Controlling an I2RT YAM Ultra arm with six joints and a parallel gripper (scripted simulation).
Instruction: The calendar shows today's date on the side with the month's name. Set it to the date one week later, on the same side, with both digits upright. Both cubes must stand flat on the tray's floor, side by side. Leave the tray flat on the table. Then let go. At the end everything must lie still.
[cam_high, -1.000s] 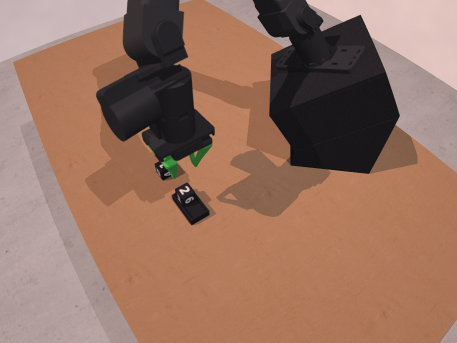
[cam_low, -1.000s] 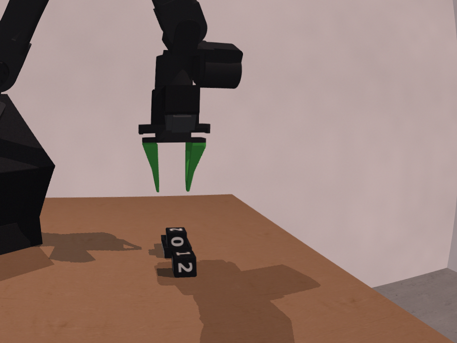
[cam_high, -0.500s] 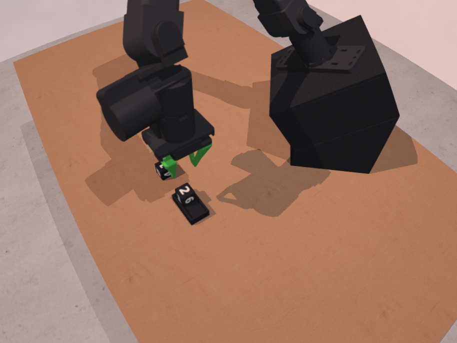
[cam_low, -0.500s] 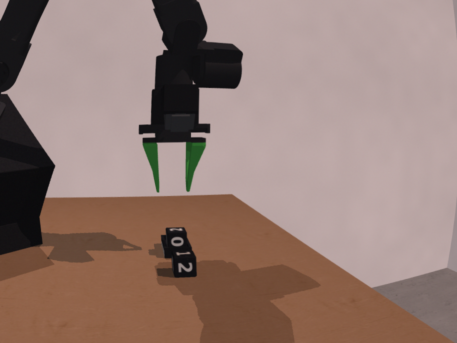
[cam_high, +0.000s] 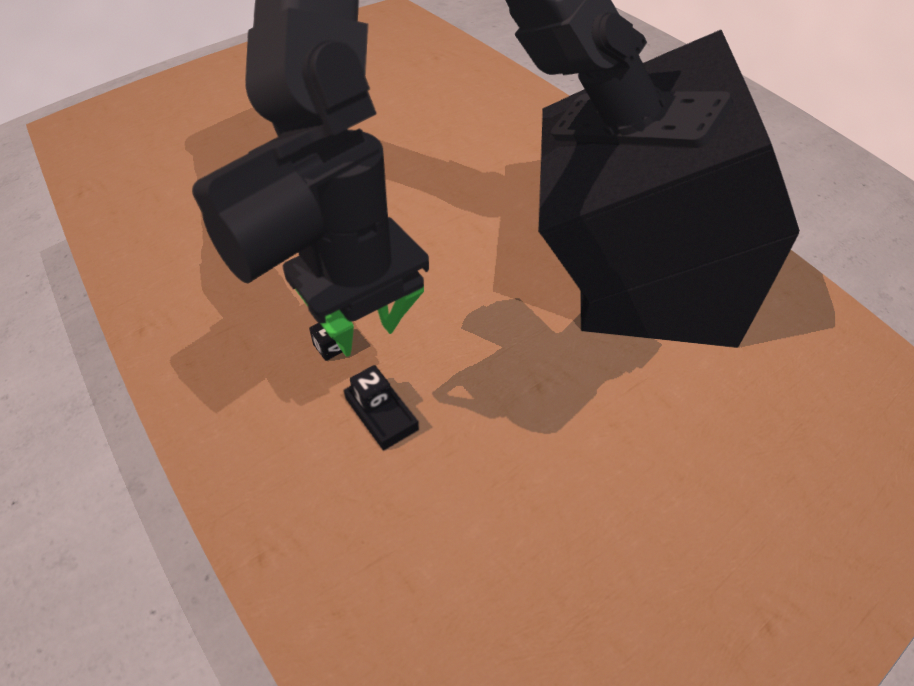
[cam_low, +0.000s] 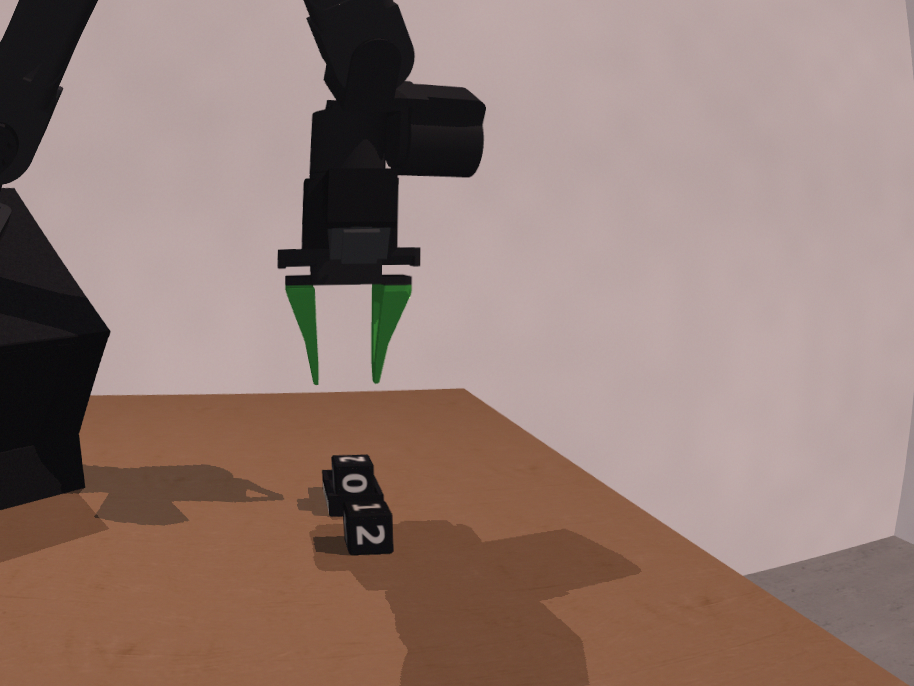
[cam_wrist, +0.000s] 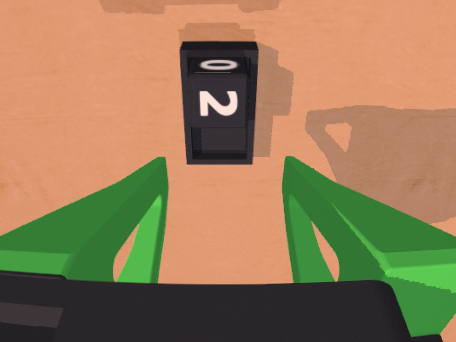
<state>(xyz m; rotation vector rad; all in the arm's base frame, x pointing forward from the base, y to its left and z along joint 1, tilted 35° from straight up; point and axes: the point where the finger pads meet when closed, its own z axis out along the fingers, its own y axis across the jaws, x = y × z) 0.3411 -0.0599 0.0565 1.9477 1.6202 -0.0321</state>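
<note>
Green fingers of your gripper (cam_low: 345, 382) hang half open and empty, high above the brown table (cam_low: 664, 561). Below, one number cube (cam_high: 368, 387) stands in the black tray (cam_high: 394, 426); the other cube (cam_low: 366, 533) sits on the table just beside it.

a black arm reaches down at upper centre, its gripper (cam_high: 366, 335) with green fingers (cam_high: 338, 333) half apart, one covering a loose cube (cam_high: 324, 341). just below, a black tray (cam_high: 389, 419) holds a cube (cam_high: 368, 386) topped 2. a black block (cam_high: 664, 221) stands right.
</note>
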